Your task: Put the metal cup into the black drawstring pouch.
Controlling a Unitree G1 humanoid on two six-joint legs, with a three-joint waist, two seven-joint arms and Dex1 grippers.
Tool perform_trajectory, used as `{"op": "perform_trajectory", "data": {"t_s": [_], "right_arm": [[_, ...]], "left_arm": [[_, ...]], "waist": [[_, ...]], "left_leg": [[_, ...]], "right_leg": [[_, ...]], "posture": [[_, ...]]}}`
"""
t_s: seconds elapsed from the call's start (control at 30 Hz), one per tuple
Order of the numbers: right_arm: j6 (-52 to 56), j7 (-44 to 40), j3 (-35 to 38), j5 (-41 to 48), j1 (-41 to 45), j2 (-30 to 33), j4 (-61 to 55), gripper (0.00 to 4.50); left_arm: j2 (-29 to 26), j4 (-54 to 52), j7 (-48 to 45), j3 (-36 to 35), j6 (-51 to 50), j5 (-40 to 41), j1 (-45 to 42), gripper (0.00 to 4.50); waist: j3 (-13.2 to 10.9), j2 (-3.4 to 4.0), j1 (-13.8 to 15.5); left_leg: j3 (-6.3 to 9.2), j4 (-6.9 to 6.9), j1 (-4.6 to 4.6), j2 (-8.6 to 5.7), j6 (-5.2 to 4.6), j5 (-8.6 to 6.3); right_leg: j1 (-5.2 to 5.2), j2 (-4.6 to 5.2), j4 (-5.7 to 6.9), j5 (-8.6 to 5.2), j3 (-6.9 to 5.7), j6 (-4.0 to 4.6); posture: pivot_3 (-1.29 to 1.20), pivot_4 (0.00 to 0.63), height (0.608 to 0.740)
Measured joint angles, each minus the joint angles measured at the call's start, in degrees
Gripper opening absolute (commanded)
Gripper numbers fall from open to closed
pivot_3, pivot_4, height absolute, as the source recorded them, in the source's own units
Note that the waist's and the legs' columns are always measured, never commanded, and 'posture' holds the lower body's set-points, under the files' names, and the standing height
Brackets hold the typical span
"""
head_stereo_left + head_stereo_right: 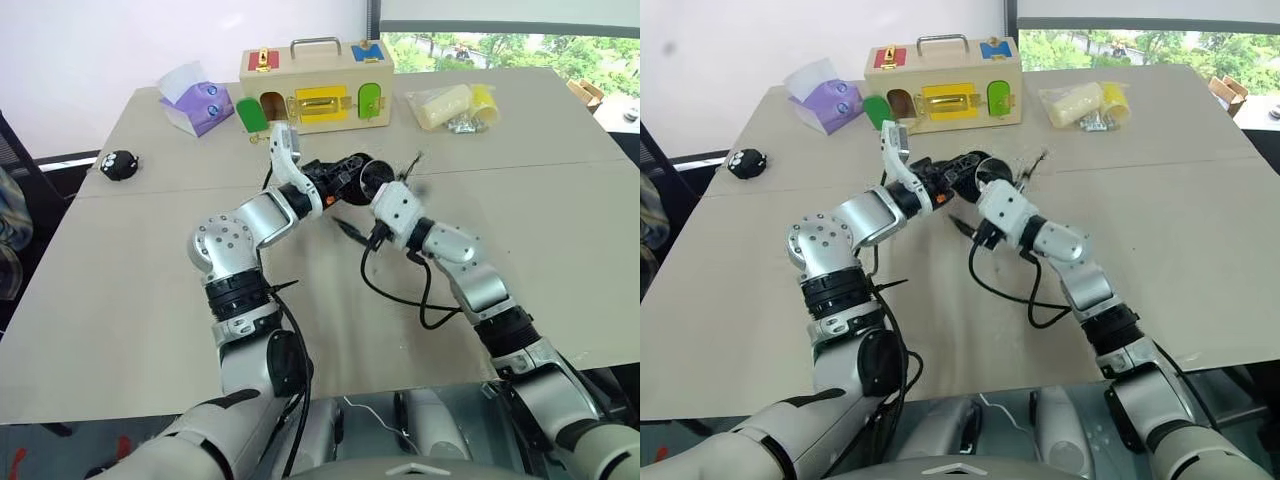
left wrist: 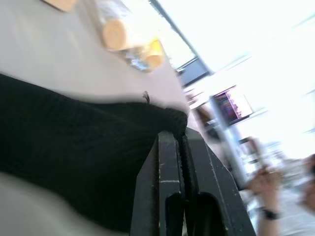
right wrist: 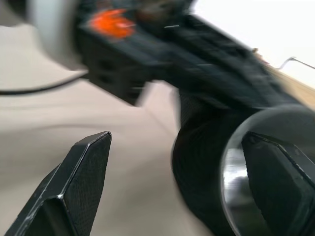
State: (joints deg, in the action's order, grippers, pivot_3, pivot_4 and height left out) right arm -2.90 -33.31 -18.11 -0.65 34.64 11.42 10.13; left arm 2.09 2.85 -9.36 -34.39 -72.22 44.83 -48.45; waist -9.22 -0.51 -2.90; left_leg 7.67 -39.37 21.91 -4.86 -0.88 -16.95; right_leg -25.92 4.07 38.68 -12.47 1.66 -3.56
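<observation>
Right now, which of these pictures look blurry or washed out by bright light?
Left wrist view: the window side is blown out white, and the black pouch is smeared. Right wrist view: the other arm and the metal cup are blurred, with a white glare patch behind. Head views: evenly lit and sharp, only the tree-filled window bright.

A broad beige table (image 1: pixel 120 300) carries everything, with a seam running across it a little beyond the middle. At the far edge stands a wooden latch box (image 1: pixel 316 88) with a metal handle on top and red, blue, green and yellow doors. To its left lies a purple tissue pack (image 1: pixel 196 105) with a white sheet pulled up. To its right rests a clear bag of yellow items (image 1: pixel 452 107). Near the left edge sits a small round black toy with white spots (image 1: pixel 118 165).
</observation>
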Motion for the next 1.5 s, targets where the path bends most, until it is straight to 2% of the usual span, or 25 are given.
{"op": "perform_trajectory", "data": {"t_s": [0.1, 0.23, 0.33, 0.37, 0.4, 0.77, 0.8, 0.83, 0.9, 1.23, 1.33, 1.5], "right_arm": [[0.4, -0.2, -0.1, -0.7, -0.1, -0.1, -0.1, 4.30], [0.4, -0.4, -0.2, -2.2, -0.1, 0.3, -0.1, 2.52], [0.4, -1.1, -0.6, -3.0, -0.1, 0.7, -0.1, 0.92], [0.4, -1.2, -0.7, -3.2, -0.1, 0.7, -0.1, 0.74], [0.4, -1.2, -0.9, -3.8, -0.1, 0.8, -0.1, 0.07], [2.1, -1.8, -0.9, -5.3, -1.4, 3.6, -4.8, 0.03], [2.4, -2.0, -0.9, -5.3, -1.6, 3.6, -5.2, 0.68], [2.7, -2.3, -0.9, -5.3, -1.8, 3.8, -5.5, 0.88], [2.7, -2.3, -1.0, -5.4, -1.8, 3.9, -6.0, 1.78], [2.7, -2.5, -0.8, -5.6, -2.4, 4.9, -7.3, 1.78], [3.8, -5.0, 2.0, -1.6, -7.8, 8.4, -14.5, 1.78], [5.2, -6.6, 6.4, 2.9, -12.1, 11.2, -17.5, 1.78]], "left_arm": [[-0.3, 0.0, 0.8, -0.6, -0.3, 2.5, 1.6, 0.00], [-0.8, 0.0, 1.7, -0.9, -0.7, 4.5, 3.0, 0.00], [-0.8, 0.0, 2.4, -0.8, -0.7, 5.5, 3.9, 0.00], [-0.8, 0.0, 2.4, -0.8, -0.7, 5.7, 3.9, 0.00], [-0.9, 0.0, 2.5, -0.9, -0.6, 6.6, 3.9, 0.00], [-1.8, 1.3, 4.4, -1.1, 0.1, 13.7, 5.3, 0.00], [-1.8, 1.4, 4.5, -1.0, 0.1, 13.9, 5.5, 0.00], [-1.8, 1.5, 4.7, -1.0, 0.2, 14.0, 5.7, 0.00], [-1.8, 1.7, 5.4, -0.9, 0.2, 14.9, 6.1, 0.00], [-1.9, 1.8, 7.3, 0.3, 1.3, 18.7, 6.1, 0.00], [-2.8, 2.0, 7.9, 0.5, 1.9, 20.5, 6.3, 0.00], [-3.5, 2.3, 8.4, 1.1, 2.8, 21.3, 6.4, 0.00]], "waist": [[0.0, 0.00, 0.4], [0.0, -0.02, 0.6], [0.0, -0.02, 0.6], [0.0, -0.02, 0.6], [0.0, -0.02, 0.6], [0.0, -0.04, 0.6], [0.0, -0.04, 0.6], [0.0, -0.04, 0.6], [0.0, -0.04, 0.6], [0.0, -0.04, 0.7], [0.0, -0.05, 1.0], [0.0, -0.05, 1.1]], "left_leg": [[0.00, -0.01, 0.01, -0.01, 0.00, 0.00], [0.01, -0.02, 0.02, -0.03, 0.00, 0.00], [0.01, -0.02, 0.02, -0.03, 0.00, 0.00], [0.01, -0.02, 0.01, -0.03, 0.00, 0.00], [0.01, -0.02, 0.01, -0.03, 0.00, 0.00], [0.01, -0.02, 0.01, -0.02, 0.01, 0.00], [0.00, -0.02, 0.01, -0.02, 0.00, 0.00], [0.00, -0.02, 0.01, -0.02, 0.01, 0.00], [0.01, -0.02, 0.01, -0.02, 0.01, 0.00], [0.01, -0.02, 0.01, -0.02, 0.01, 0.00], [0.05, -0.01, 0.03, -0.03, 0.00, 0.00], [0.03, -0.02, -0.07, -0.03, 0.01, 0.00]], "right_leg": [[0.01, -0.02, 0.00, 0.00, 0.00, 0.00], [0.02, -0.02, -0.03, 0.00, -0.01, 0.00], [0.02, -0.02, -0.03, 0.00, -0.02, 0.00], [0.02, -0.02, -0.03, 0.00, -0.02, 0.00], [0.02, -0.02, -0.03, 0.00, -0.02, 0.00], [0.03, -0.01, -0.03, 0.00, -0.01, 0.00], [0.03, -0.01, -0.03, 0.00, -0.01, 0.00], [0.03, -0.01, -0.03, 0.00, -0.01, 0.00], [0.03, -0.01, -0.03, 0.00, -0.01, 0.00], [0.03, 0.00, -0.04, 0.00, -0.01, 0.00], [0.07, 0.01, -0.12, 0.00, -0.06, 0.00], [0.19, -0.02, -0.11, 0.00, -0.04, 0.00]], "posture": [[0.00, 0.150, 0.710], [0.00, 0.150, 0.710], [0.00, 0.150, 0.710], [0.00, 0.150, 0.710], [0.00, 0.150, 0.710], [0.00, 0.150, 0.710], [0.00, 0.150, 0.710], [0.00, 0.150, 0.710], [0.00, 0.150, 0.710], [0.00, 0.150, 0.710], [0.00, 0.150, 0.710], [0.00, 0.150, 0.710]]}}
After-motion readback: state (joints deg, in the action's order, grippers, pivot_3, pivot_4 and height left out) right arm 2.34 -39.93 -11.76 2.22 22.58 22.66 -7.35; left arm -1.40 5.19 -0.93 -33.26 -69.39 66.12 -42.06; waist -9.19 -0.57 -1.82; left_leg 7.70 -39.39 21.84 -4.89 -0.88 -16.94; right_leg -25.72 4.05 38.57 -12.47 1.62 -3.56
